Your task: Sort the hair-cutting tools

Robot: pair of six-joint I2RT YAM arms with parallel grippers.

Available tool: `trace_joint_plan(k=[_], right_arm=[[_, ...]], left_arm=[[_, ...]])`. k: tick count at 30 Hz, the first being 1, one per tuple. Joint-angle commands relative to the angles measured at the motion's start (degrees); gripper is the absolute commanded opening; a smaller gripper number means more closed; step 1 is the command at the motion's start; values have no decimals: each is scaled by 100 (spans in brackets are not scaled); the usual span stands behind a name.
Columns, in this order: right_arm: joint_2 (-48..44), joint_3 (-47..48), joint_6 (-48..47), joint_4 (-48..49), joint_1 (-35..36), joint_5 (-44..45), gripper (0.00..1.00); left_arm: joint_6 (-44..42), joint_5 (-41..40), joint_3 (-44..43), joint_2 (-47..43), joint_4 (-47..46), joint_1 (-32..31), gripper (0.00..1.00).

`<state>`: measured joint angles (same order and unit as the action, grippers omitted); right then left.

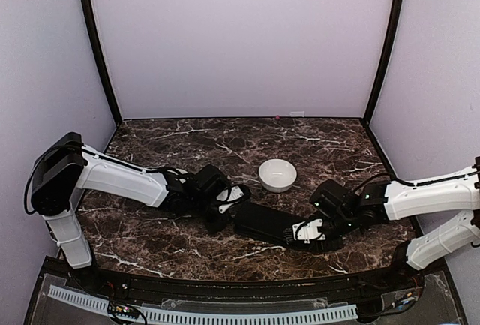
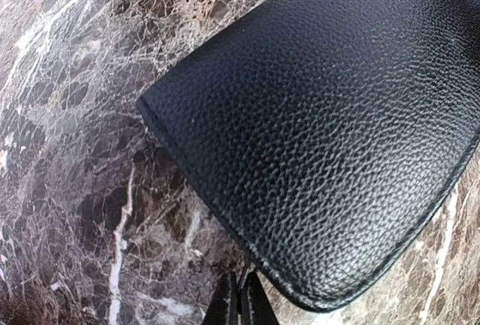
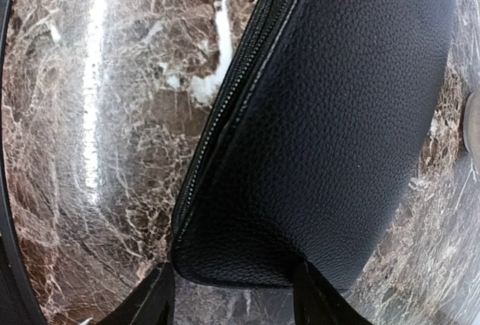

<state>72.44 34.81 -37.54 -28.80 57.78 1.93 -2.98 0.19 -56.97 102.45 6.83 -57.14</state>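
No hair-cutting tools show in any view. A flat black leather-look case (image 1: 266, 222) lies on the marble table between my two grippers. My left gripper (image 1: 232, 214) is at its left end. In the left wrist view the left gripper (image 2: 241, 304) is shut on a thin dark tab that runs to the edge of the case (image 2: 322, 130). My right gripper (image 1: 301, 233) is at the case's right end. In the right wrist view it (image 3: 236, 295) is part open, its fingers astride a corner of the case (image 3: 337, 130). The zipper (image 3: 217, 115) runs along the case's side.
One white bowl (image 1: 277, 175) stands just behind the case, near the table's middle. The marble table (image 1: 180, 250) is boxed in by pale walls at the back and sides, with a black rail along the near edge (image 1: 225, 284).
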Motion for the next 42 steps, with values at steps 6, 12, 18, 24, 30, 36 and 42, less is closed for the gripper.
trace_joint_plan(k=[6,12,18,24,30,36,42], right_arm=[[180,355,-159,-327,26,-194,51],[79,1520,-324,-601,22,-497,56],[738,1549,-430,178,48,-812,55],[1252,1554,-452,790,113,-912,55],[1694,1304,-409,1202,155,-806,54],[2065,1090,-388,1211,125,-828,52],[2321,1228,-202,1172,4,-911,49]], left_arm=[[-73,-30,119,-181,128,-7,0],[-24,42,158,-264,9,21,0],[-1,107,189,-300,44,70,0],[25,138,208,-295,40,89,0],[157,338,415,-506,-93,133,0],[149,684,837,-748,-253,160,0],[104,1817,1120,-745,-573,31,0]])
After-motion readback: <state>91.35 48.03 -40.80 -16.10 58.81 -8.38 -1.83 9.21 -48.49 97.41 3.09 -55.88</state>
